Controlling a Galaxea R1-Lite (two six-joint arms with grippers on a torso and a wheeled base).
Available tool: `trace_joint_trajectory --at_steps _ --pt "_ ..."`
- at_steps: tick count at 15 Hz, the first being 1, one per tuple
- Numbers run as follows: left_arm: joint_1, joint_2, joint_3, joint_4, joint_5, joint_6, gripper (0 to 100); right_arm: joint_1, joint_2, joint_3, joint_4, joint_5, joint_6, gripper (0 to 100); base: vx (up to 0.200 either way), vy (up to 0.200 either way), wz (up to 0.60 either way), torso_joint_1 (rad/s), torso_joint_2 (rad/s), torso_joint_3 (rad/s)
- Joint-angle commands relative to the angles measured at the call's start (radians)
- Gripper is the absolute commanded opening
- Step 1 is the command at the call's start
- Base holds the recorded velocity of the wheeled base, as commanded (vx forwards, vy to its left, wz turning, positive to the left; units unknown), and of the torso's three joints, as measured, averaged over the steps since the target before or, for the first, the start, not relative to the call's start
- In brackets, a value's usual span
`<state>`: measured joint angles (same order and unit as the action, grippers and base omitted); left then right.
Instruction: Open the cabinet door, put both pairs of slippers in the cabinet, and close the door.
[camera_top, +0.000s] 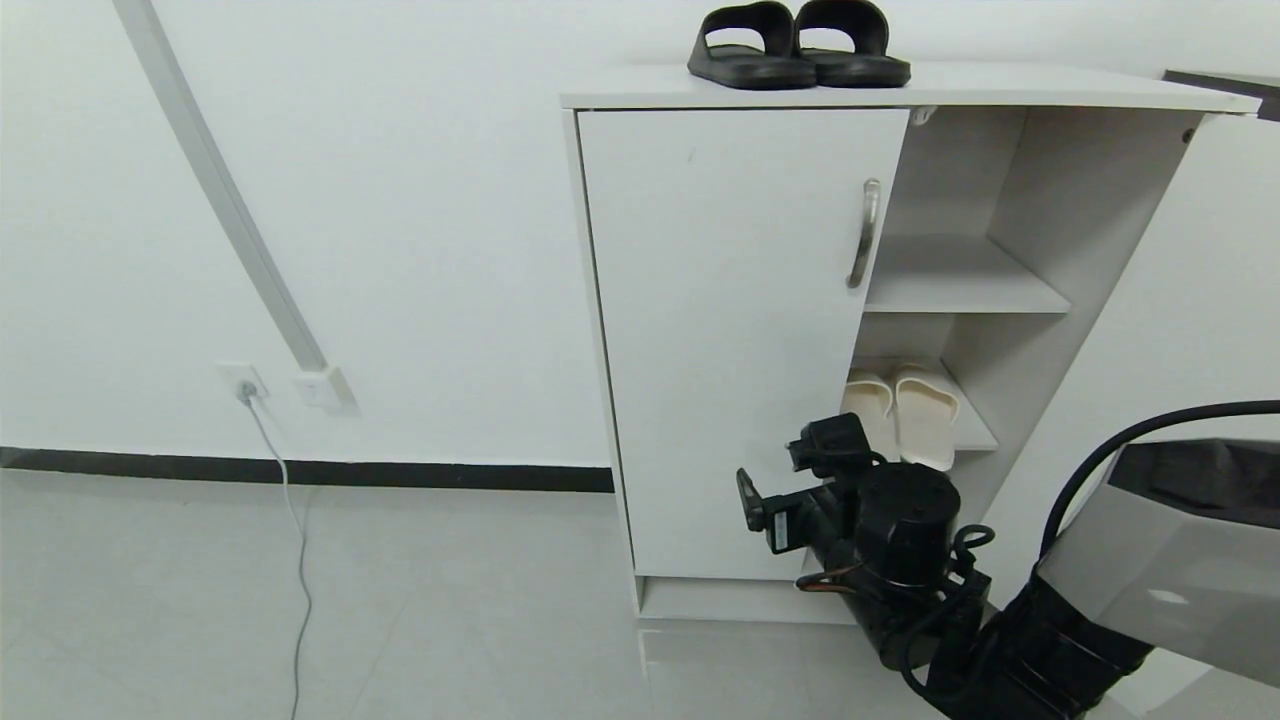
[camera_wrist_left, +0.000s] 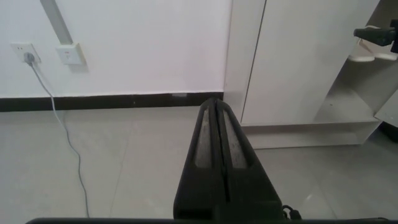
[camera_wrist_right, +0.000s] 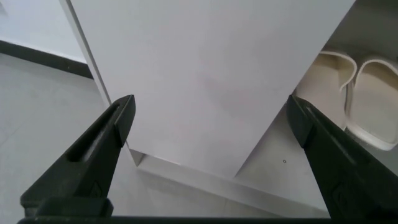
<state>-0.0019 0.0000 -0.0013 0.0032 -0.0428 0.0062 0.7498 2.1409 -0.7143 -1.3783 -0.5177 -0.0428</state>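
The cabinet stands against the wall with its left door shut, handle upright along its inner edge. The right door is swung open; the picture's edge cuts it off and the right arm covers its lower part. The black slippers sit side by side on the cabinet top, long axes running front to back; which end faces the room cannot be told. The cream slippers lie on the lower shelf of the open compartment, long axes front to back, straps toward the rear and heels near the shelf's front edge. The shut door's edge and the gripper partly hide the left slipper of that pair. The right gripper hangs before the lower part of the shut door, just beside the cream pair, fingers spread wide and holding nothing. The left gripper is low over the floor tiles, short of the cabinet base, fingers pressed together with nothing between them.
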Motion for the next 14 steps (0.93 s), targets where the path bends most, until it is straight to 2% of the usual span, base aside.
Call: trace_joint_trajectory --at_steps 1,4,7,14 --pt "0.0 0.002 0.0 0.0 0.0 0.0 0 0.0 0.004 -0.001 -0.001 -0.001 0.0 100 0.0 0.0 0.0 0.002 -0.2 -0.222" --pt "0.0 0.002 0.0 0.0 0.0 0.0 0 0.002 0.007 -0.001 -0.001 0.001 0.0 100 0.0 0.0 0.0 0.02 -0.24 -0.343" --pt "0.0 0.002 0.0 0.0 -0.002 0.001 0 0.0 0.005 0.001 -0.004 -0.001 0.0 100 0.0 0.0 0.0 0.043 -0.53 -0.365" --pt "0.0 0.002 0.0 0.0 0.0 0.0 0 0.0 0.005 -0.001 -0.004 -0.001 0.0 100 0.0 0.0 0.0 0.124 -0.47 -0.343"
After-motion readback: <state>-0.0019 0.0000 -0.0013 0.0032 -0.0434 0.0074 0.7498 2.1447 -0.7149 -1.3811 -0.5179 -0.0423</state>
